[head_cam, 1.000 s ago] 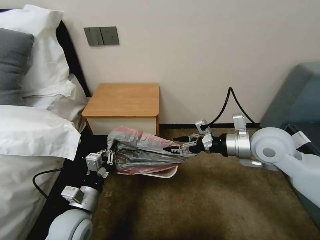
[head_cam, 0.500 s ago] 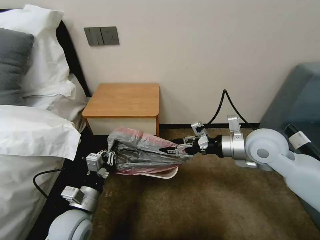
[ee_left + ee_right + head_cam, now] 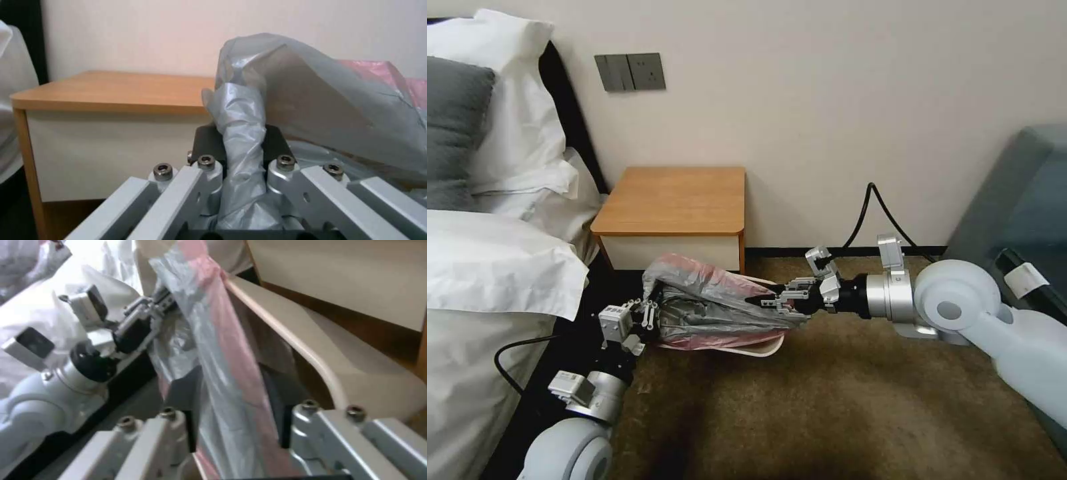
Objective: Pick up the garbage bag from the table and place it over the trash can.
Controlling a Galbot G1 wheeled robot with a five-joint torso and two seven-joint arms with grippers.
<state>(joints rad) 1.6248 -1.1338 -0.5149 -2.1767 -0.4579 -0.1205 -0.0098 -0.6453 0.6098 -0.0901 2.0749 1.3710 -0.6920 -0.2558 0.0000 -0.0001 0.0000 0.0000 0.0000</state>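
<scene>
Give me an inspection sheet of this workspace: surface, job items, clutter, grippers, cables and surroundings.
Surface: the table, nothing seen on top.
Job's things: the garbage bag hangs stretched between both grippers above the trash can, which stands on brown carpet in front of the table; bag not over the rim.
Clutter: nothing seen.
Grippers: left gripper shut on the bag's left end; right gripper closing on its right end.
Cables: black cable looping above the right wrist; another black cable beside the bed.
Surroundings: bed with white pillows, wall switches, grey sofa.
</scene>
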